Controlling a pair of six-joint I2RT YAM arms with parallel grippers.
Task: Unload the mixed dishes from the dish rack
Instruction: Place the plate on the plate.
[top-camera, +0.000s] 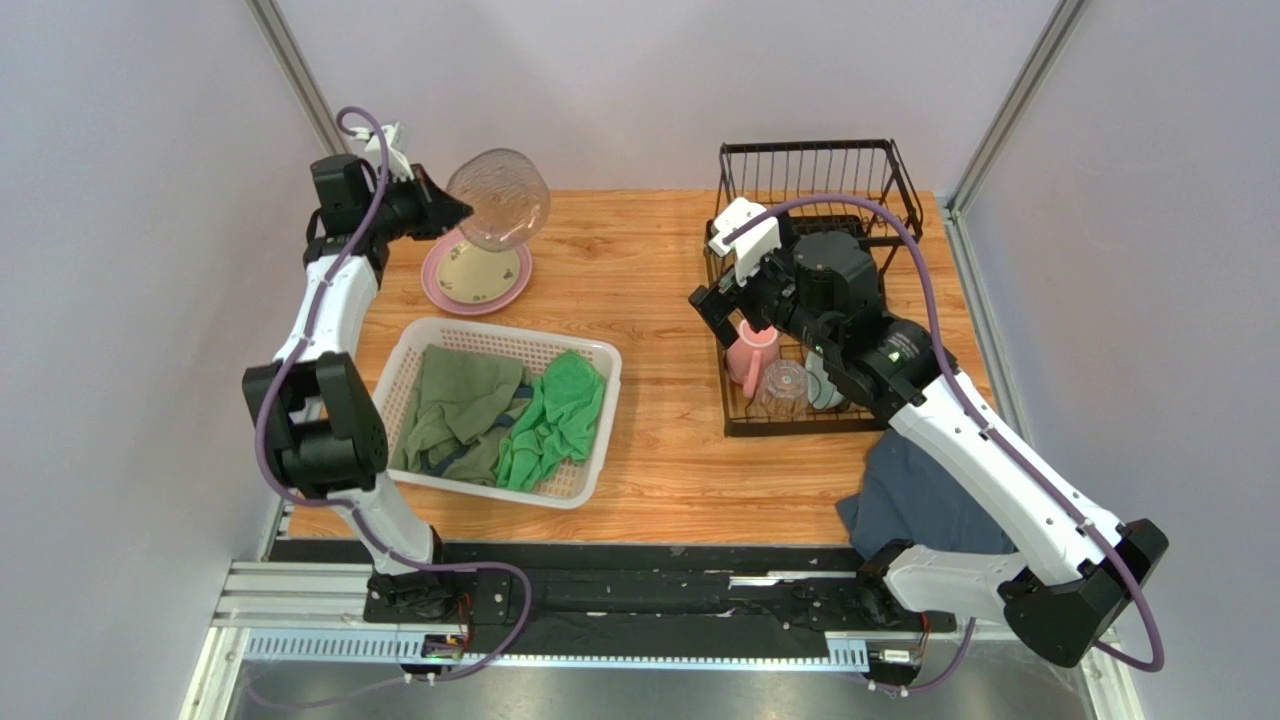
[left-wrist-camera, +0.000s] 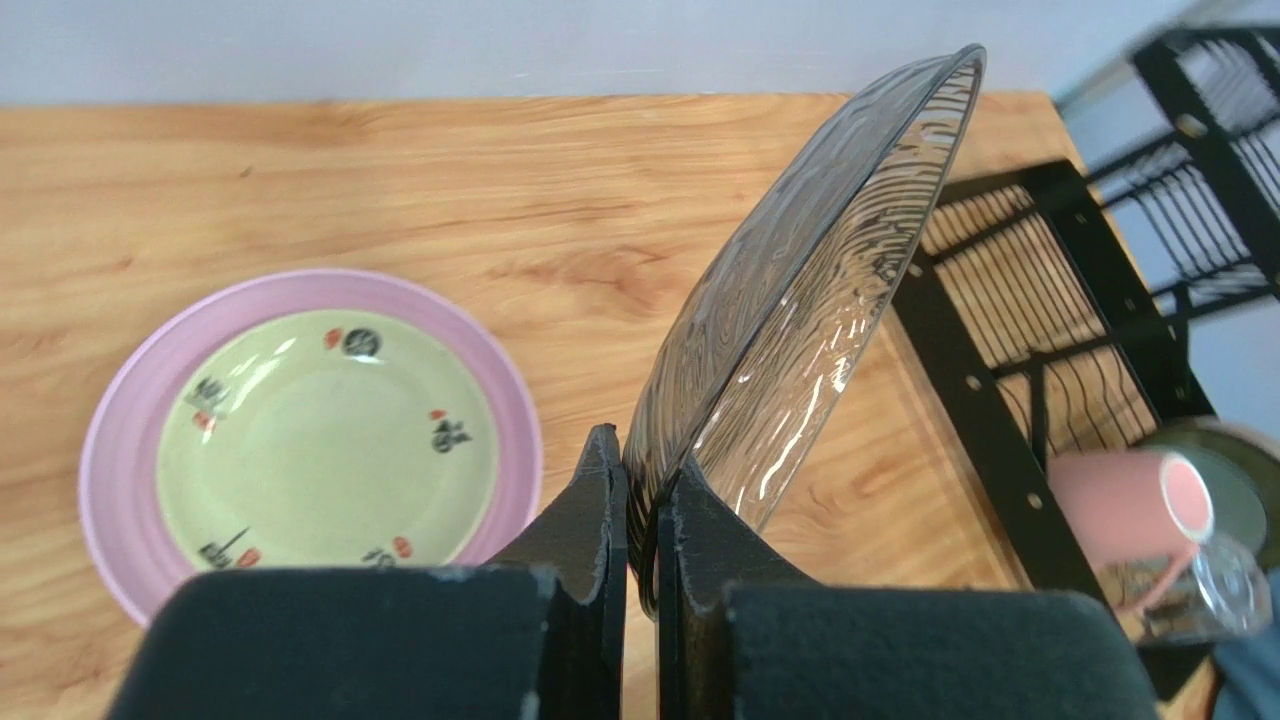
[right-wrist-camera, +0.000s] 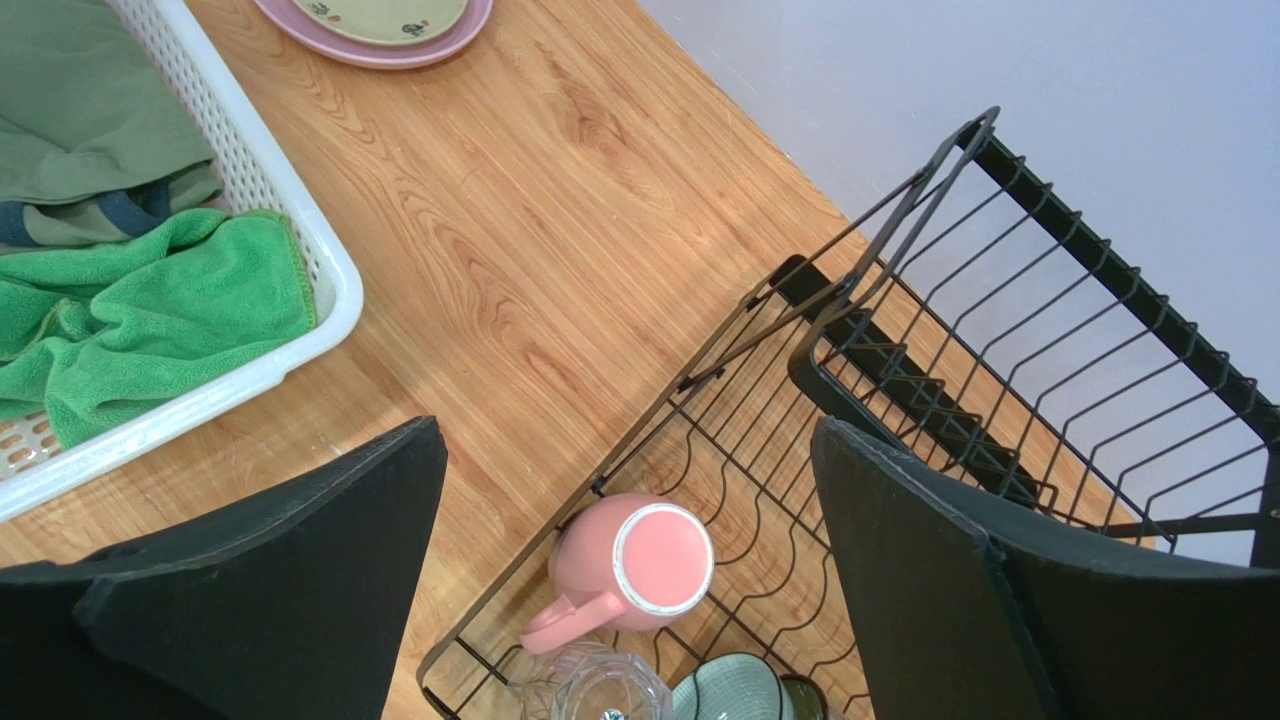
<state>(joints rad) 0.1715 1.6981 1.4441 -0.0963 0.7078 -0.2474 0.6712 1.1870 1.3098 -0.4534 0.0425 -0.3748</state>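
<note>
My left gripper is shut on the rim of the clear ribbed plate, holding it tilted on edge above the table. Below it the cream plate lies on the pink plate. My right gripper is open and empty above the black dish rack. On the rack's lower tray, the pink mug stands upside down beside the clear glass cup, the teal bowl and the brown-olive bowl.
A white mesh basket with green cloths sits at the front left of the table. A dark blue cloth lies at the front right by the right arm.
</note>
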